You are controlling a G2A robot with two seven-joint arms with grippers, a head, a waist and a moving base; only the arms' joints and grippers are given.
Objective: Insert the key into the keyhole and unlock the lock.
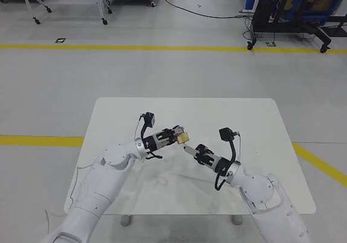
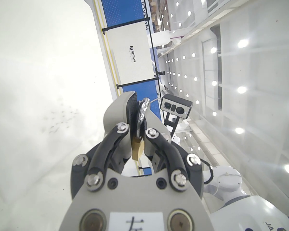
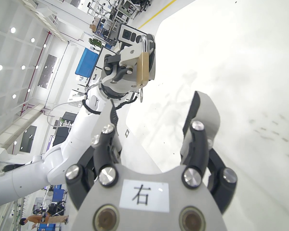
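Observation:
A brass padlock (image 1: 182, 138) is held above the middle of the white table (image 1: 252, 121). My left gripper (image 1: 175, 136) is shut on it. In the left wrist view the silver shackle (image 2: 143, 112) sits pinched between the fingers of the left gripper (image 2: 139, 106), and the brass body (image 2: 137, 149) points toward the right gripper. From the right wrist, the padlock (image 3: 142, 69) has a small key with a wire ring (image 3: 141, 95) sticking out of its bottom end. My right gripper (image 3: 154, 102) stands open a short way from the key, nothing between its fingers. From above, the right gripper (image 1: 190, 149) sits just beside the lock.
The table's far rounded edge (image 1: 185, 99) lies beyond both arms, with bare surface around them. Faint dark scuff marks (image 3: 272, 131) dot the tabletop. A black wheeled frame (image 1: 292, 27) stands on the floor far behind.

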